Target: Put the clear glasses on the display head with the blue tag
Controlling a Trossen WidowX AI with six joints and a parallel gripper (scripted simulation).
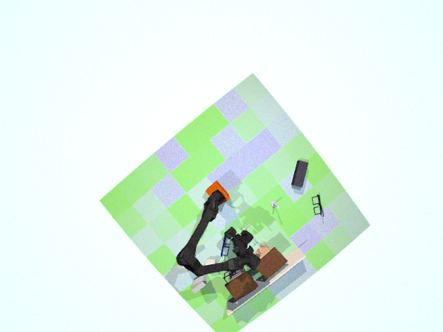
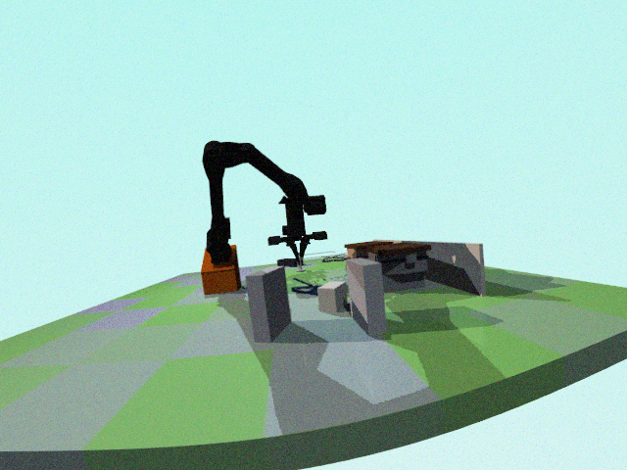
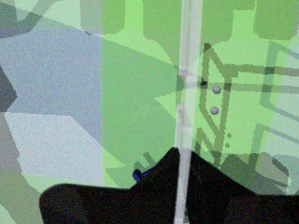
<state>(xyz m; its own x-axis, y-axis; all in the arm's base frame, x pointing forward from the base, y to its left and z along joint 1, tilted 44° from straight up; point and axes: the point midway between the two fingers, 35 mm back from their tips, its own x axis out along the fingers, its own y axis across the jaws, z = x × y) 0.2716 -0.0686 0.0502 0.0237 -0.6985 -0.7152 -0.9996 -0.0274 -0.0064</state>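
Observation:
My gripper (image 2: 301, 259) (image 3: 178, 154) is shut on the clear glasses (image 3: 191, 51), which show in the wrist view as a pale bar running up between the fingertips. It holds them above the table; their thin outline is faint in the top and exterior views. Two display heads with flat brown tops stand side by side: the peach-faced head (image 1: 271, 263) is to the right of the gripper in the top view, and the grey head (image 1: 241, 286) (image 2: 407, 266) is below it. I cannot make out a blue tag on either. The arm hides part of the glasses from above.
Blue glasses (image 1: 222, 247) lie near the gripper. A black pair lies far right, and another black frame is by the grey head. An upright panel (image 2: 468, 265) stands behind the heads. Upright grey blocks (image 2: 259, 305) (image 2: 373, 304) and a small block (image 2: 329, 298) stand nearby. A dark box (image 1: 300, 173) lies farther off.

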